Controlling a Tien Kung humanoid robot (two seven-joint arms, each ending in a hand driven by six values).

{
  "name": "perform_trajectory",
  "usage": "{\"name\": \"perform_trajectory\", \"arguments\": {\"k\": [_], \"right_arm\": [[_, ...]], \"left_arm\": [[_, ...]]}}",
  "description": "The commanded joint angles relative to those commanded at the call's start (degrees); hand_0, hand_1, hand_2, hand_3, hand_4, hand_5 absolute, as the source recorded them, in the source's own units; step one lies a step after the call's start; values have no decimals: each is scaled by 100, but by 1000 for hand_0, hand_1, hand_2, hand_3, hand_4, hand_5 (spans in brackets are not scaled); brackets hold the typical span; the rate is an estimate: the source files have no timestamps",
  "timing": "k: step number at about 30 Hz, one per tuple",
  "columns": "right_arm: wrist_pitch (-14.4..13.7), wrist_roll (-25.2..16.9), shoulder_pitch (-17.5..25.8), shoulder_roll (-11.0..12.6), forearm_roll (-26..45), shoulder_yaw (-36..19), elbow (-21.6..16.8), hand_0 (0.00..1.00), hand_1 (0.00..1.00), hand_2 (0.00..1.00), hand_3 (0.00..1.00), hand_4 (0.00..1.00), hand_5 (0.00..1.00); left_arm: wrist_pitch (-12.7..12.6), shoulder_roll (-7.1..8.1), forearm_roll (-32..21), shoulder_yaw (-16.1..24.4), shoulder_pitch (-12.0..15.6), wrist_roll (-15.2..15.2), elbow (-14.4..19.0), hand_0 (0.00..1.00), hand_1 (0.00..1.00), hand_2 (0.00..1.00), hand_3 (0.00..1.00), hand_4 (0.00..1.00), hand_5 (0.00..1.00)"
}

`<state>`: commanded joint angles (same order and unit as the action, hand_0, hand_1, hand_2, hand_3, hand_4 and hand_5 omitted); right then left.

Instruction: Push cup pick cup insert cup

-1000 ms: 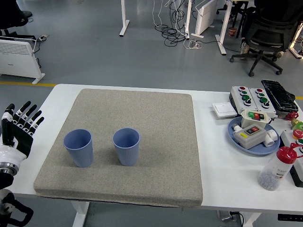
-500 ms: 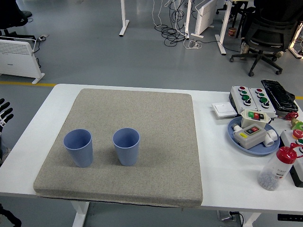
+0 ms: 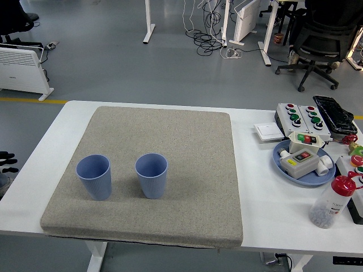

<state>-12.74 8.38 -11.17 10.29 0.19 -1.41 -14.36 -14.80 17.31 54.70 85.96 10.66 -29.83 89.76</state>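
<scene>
Only two blue cups (image 3: 94, 176) (image 3: 151, 175) stand apart on the mat (image 3: 170, 136) — left hand (image 3: 5, 158) barely visible, fingers perhaps apart.

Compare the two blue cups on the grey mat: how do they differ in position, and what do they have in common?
The left blue cup stands nearer the mat's left edge; the right blue cup stands nearer the middle of the grey mat. The left cup also sits slightly closer to the mat's near edge than the right cup. They stand apart, not touching. Both are upright, open-topped, ribbed, the same blue and about the same size.
</scene>
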Motion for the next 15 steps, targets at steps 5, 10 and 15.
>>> {"name": "perform_trajectory", "arguments": {"k": [5, 10, 15], "right_arm": [[3, 16, -4, -1, -52, -29, 2, 708, 656, 662, 580, 81, 459], [4, 20, -17, -2, -74, -42, 1, 708, 653, 662, 580, 80, 460], [3, 12, -30, -5, -54, -29, 0, 705, 652, 659, 580, 80, 462]], "left_arm": [[-40, 48, 513, -397, 150, -46, -94, 367, 475, 470, 445, 561, 998], [57, 105, 1097, -784, 167, 92, -233, 403, 492, 482, 456, 556, 998], [211, 77, 1378, -1026, 42, 296, -411, 503, 559, 539, 477, 554, 998]]}}
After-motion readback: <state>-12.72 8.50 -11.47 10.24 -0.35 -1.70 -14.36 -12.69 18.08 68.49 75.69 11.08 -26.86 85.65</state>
